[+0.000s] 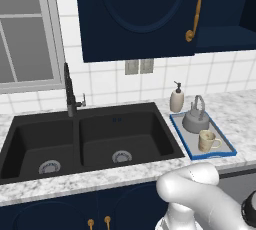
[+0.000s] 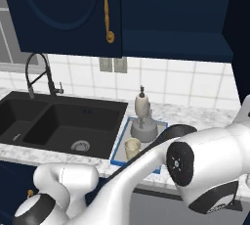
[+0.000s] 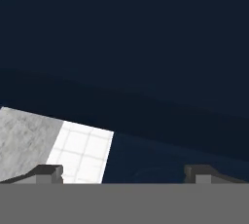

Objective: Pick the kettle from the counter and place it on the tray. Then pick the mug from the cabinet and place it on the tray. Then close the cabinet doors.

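The grey kettle [image 1: 195, 120] stands on the blue-rimmed tray [image 1: 227, 149] on the counter [image 1: 240, 111], right of the sink. The cream mug [image 1: 207, 141] sits on the same tray, just in front of the kettle; both also appear as the kettle [image 2: 144, 129] and mug [image 2: 132, 148] from the right. Above them, the cabinet's left door [image 1: 135, 14] lies flat across its front, while the right half [image 2: 176, 18] shows the navy inside and shelf. A dark door edge [image 2: 240, 38] stands out at the far right. My gripper [image 3: 126, 174] is open, close to a navy cabinet surface, holding nothing.
A black double sink [image 1: 85, 141] with a dark tap [image 1: 70, 91] lies left of the tray. A cream soap dispenser [image 1: 176, 99] stands behind the kettle by the tiled wall. My white arm [image 2: 195, 160] crosses the lower right, in front of the tray.
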Motion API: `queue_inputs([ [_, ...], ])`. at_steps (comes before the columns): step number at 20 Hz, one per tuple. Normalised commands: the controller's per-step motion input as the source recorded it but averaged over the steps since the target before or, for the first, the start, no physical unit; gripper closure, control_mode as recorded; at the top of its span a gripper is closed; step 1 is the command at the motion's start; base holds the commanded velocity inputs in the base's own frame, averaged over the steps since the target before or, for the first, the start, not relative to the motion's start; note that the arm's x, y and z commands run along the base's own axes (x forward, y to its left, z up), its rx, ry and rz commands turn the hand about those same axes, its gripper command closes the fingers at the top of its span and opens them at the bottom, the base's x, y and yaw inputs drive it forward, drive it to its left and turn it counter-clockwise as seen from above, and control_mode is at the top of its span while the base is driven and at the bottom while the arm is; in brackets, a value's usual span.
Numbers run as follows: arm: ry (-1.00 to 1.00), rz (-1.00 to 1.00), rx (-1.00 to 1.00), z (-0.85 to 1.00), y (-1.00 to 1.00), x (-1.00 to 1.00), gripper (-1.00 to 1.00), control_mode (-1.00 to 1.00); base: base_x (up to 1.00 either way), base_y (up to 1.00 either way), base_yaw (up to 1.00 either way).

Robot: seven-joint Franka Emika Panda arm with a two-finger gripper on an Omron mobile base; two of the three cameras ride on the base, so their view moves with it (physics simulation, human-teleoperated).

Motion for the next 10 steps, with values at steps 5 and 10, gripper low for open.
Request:
queue_inputs([
  [5,0.05,0.14,-0.01,0.03,0.37,0.27,-1.0,-1.0,0.0,0.0,0.0],
  [10,0.0,0.12,0.0,0.06,0.37,0.26,-1.0,-1.0,0.0,0.0,0.0],
])
